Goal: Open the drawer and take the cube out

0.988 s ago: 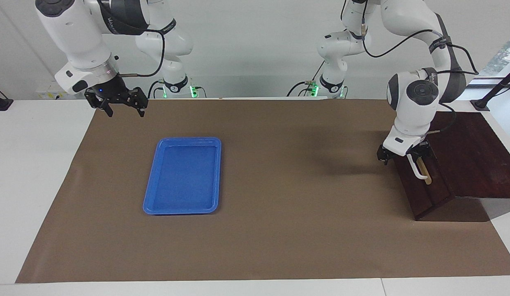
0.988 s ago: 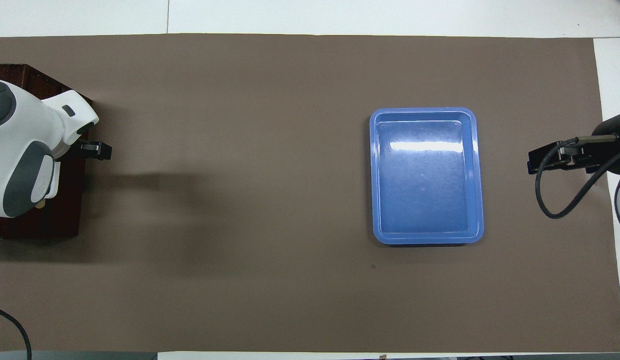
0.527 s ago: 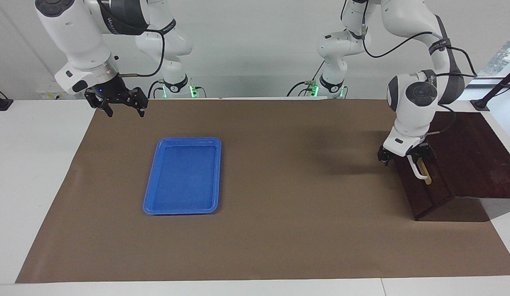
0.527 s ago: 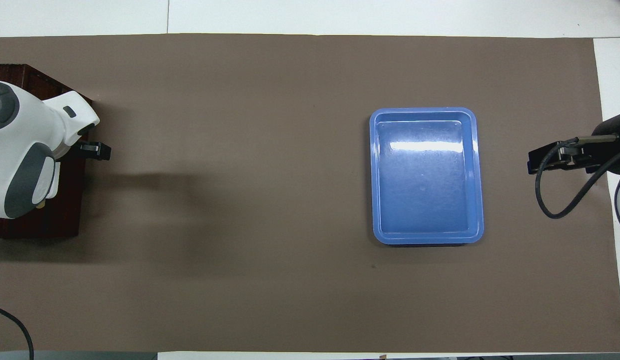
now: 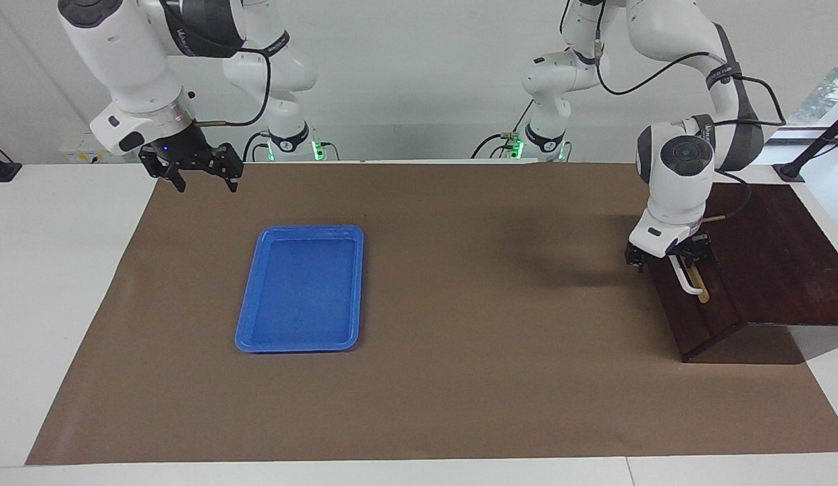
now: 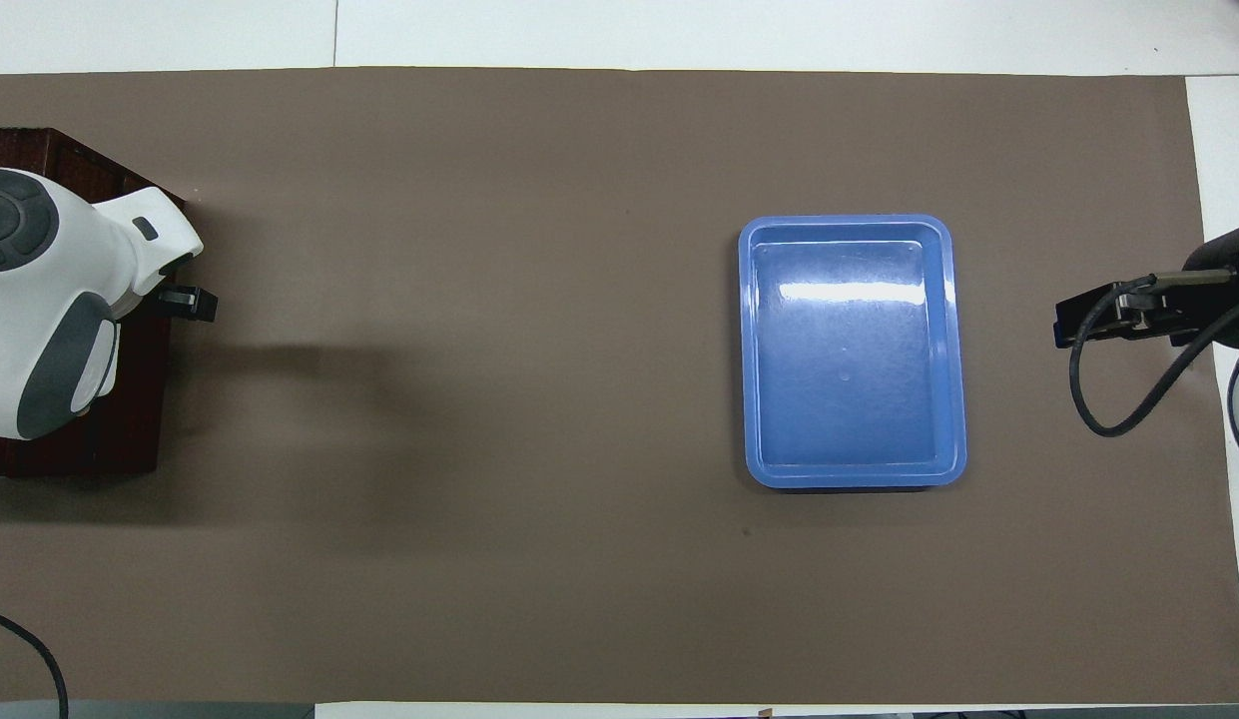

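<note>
The drawer (image 5: 699, 307) is closed at the left arm's end of the desk; the cube is not visible. The left gripper (image 5: 668, 260), jaws released, should straddle the white bar handle (image 5: 687, 278) squarely before clenching. The right gripper (image 5: 201, 172), also released, waits over the mat's edge.

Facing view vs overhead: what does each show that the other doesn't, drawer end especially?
Facing only: the drawer front with its white handle, drawer closed, and the left gripper open at the handle's end nearer the robots; also both arm bases. No cube visible.

Overhead only: the bright streak of glare on the tray. The left arm's wrist covers the handle there.

Both: the blue tray, with nothing in it, the dark wooden box, and the right gripper waiting, open, over the mat's edge.
</note>
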